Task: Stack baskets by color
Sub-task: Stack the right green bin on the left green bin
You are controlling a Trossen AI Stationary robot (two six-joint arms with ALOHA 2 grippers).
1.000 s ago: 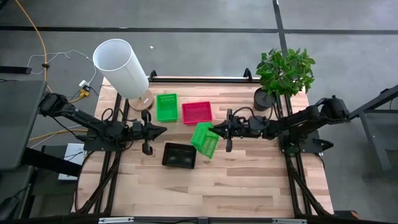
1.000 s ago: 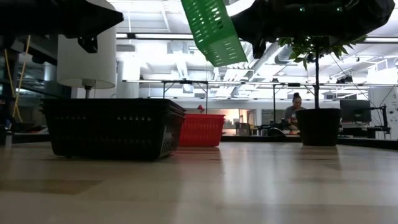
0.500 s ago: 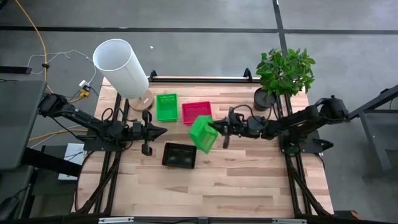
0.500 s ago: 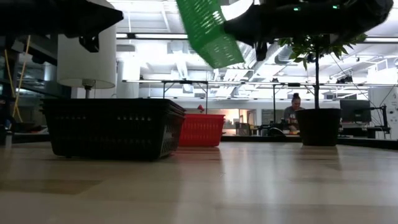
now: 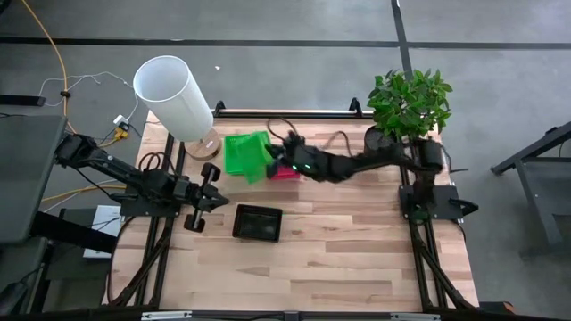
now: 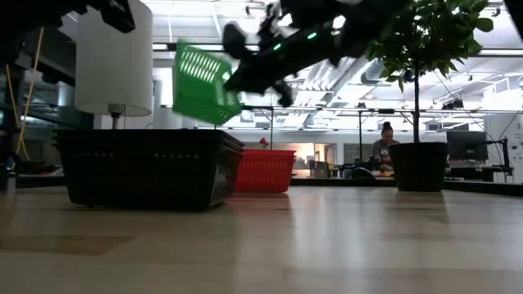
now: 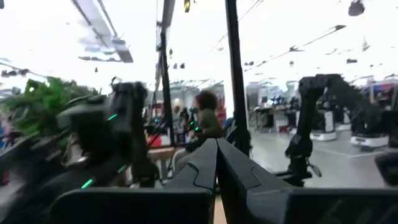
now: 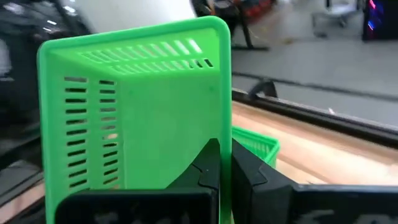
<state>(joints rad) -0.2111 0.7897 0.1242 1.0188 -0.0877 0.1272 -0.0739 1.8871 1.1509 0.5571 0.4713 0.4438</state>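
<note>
Right gripper (image 5: 273,160): fingers (image 8: 211,163) closed on the wall of a green basket (image 5: 246,156), which hangs tilted in the air. In the high view it is over the green stack (image 8: 255,145) beside the cylinder (image 5: 174,96); the right wrist view shows that stack's rim just beyond the carried basket. In the low view the basket sits clear above the black stack (image 6: 147,167), not touching anything.

Left gripper (image 5: 212,183): fingers (image 7: 202,168) pressed together, holding nothing, waiting above the counter (image 5: 339,250) on the side of the black stack that faces the cylinder.

Progress, as a judgement:
- Green: one basket in transit, not yet set down; how many lie in the stack under it cannot be told.
- Pink: the pink stack (image 6: 263,171) lies next to the green one, on the side away from the cylinder, and is mostly hidden under the right arm in the high view. Count not readable.
- Black: a stack stands toward the counter's middle, nearer the front edge than the cylinder. Count not readable.
- No loose basket shows elsewhere on the counter.

The task appears well advanced: this green basket remains to be lowered square onto its stack and released.
</note>
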